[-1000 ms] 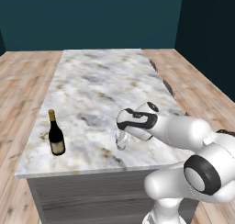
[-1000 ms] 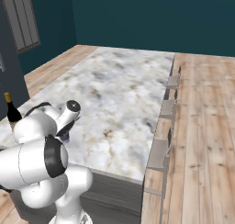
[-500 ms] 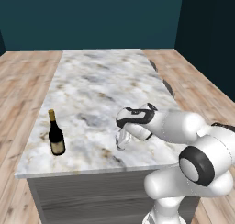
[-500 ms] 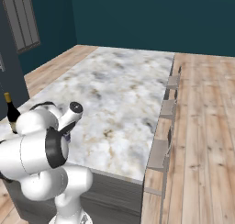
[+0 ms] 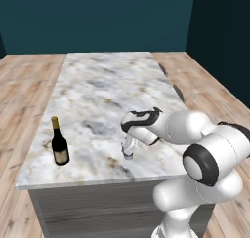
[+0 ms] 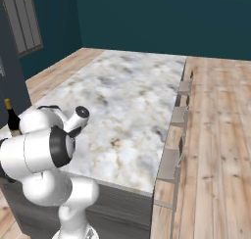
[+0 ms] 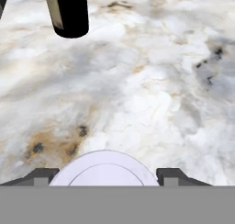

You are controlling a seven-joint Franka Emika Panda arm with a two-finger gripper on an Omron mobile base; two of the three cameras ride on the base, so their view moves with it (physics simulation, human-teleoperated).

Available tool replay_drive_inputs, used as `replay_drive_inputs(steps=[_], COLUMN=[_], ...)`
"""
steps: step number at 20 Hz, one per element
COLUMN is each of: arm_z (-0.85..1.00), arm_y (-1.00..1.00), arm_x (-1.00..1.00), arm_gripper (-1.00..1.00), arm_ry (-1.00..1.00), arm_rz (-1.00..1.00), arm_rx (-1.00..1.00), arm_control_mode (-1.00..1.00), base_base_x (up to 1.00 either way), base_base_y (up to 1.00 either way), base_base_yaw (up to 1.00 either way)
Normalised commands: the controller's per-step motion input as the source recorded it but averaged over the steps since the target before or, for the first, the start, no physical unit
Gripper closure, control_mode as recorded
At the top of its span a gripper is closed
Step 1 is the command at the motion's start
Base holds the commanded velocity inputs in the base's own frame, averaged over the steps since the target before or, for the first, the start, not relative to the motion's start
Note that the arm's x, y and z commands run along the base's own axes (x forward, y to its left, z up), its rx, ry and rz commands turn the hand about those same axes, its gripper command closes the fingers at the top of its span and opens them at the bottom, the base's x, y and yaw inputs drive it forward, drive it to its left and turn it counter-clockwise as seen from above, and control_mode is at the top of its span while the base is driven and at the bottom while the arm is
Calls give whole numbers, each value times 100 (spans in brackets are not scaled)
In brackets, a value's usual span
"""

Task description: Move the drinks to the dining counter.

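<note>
A tall dark wine bottle (image 5: 59, 143) with a gold neck stands upright near the front left corner of the dining counter (image 5: 107, 86); it also appears at the left edge as the bottle (image 6: 12, 118) and at top left as the bottle (image 7: 69, 12). My gripper (image 5: 128, 145) points down over the counter's front edge, shut on the short white lidded cup (image 5: 128, 153). In the hand view the cup's white lid (image 7: 105, 170) fills the space between my gripper (image 7: 106, 176) fingers (image 7: 43, 176). The cup's base is at or just above the marbled top (image 7: 151, 81).
Several stools (image 6: 179, 115) line the counter's right side (image 6: 127, 86), with wooden floor (image 6: 220, 135) beyond. Dark teal walls stand behind. The bottle stands well to the left of the cup, with bare marble between them.
The hand has stayed over the same spot at the counter's front edge. The arm's elbow has shifted. The bottle has not moved.
</note>
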Motion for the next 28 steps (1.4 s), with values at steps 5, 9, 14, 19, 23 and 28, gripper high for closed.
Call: replay_drive_inputs(steps=[5, 9, 14, 19, 23, 28], arm_z=[-24, -1, 0, 0, 13, 25], arm_y=[0, 0, 0, 0, 0, 2], arm_x=[0, -10, -10, -3, -12, -13], arm_gripper=[-100, -100, -100, -100, -100, -100], arm_ry=[0, -8, -15, -18, -21, -22], arm_rz=[0, 0, 0, 2, 3, 4], arm_rx=[0, 0, 0, 0, 0, 0], arm_control_mode=[-100, -100, -100, -100, -100, -100], base_base_x=[0, 0, 0, 0, 0, 0], base_base_y=[0, 0, 0, 0, 0, 0], base_base_yaw=[0, 0, 0, 0, 0, 0])
